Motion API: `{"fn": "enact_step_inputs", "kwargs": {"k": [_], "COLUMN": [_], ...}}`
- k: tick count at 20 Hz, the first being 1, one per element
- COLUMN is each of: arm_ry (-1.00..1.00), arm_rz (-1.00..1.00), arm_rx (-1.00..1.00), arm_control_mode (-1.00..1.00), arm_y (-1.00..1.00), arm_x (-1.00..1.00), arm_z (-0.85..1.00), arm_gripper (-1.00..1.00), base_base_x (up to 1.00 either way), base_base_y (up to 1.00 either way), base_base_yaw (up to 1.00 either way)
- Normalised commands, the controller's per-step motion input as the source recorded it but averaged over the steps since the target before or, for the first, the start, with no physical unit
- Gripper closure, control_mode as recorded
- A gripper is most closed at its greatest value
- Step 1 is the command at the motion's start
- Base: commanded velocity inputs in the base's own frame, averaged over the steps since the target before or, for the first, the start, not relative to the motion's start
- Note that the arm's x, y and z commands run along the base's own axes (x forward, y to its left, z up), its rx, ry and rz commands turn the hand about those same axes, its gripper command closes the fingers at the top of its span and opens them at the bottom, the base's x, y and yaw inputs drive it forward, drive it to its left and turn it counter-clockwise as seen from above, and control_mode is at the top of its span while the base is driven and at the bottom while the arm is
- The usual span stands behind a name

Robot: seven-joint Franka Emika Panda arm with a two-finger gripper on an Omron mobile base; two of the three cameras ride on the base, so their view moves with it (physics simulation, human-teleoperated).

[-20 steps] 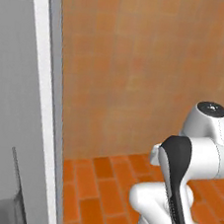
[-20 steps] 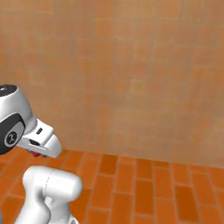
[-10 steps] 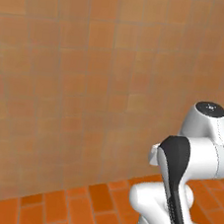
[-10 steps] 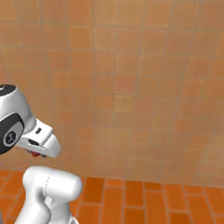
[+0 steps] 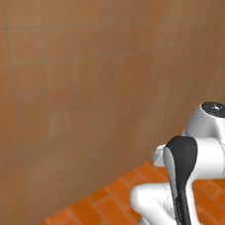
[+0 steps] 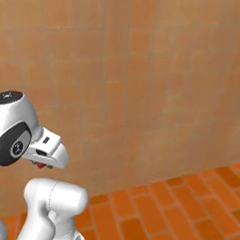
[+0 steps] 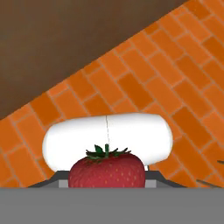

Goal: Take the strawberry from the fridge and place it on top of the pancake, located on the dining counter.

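A home interior: tan tiled wall (image 6: 144,68), orange brick floor (image 6: 187,210).

tan tiled wall (image 6: 144,68), orange brick floor (image 6: 187,210)

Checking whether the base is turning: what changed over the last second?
The whole view swung: the grey fridge edge at the left is gone and the brick wall now looms nearer, so the base turned. The arm's pose is unchanged, and the gripper still clamps the strawberry.

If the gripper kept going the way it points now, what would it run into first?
The gripper, shut on the strawberry, points down at a white robot part, probably first in line; beyond it lies the orange brick floor. Depth is unclear.
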Motion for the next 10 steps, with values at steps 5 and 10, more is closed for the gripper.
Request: {"fn": "enact_step_inputs", "kwargs": {"k": [5,10], "arm_ry": [0.00,0.00], "arm_rz": [0.00,0.00], "arm_rx": [0.00,0.00], "arm_control_mode": [1.00,1.00], "arm_y": [0.00,0.00], "arm_x": [0.00,0.00], "arm_z": [0.00,0.00], "arm_gripper": [1.00,1.00], "base_base_x": [0.53,0.55], "base_base_y": [0.00,0.09], "base_base_yaw": [-0.80,-0.81]}}
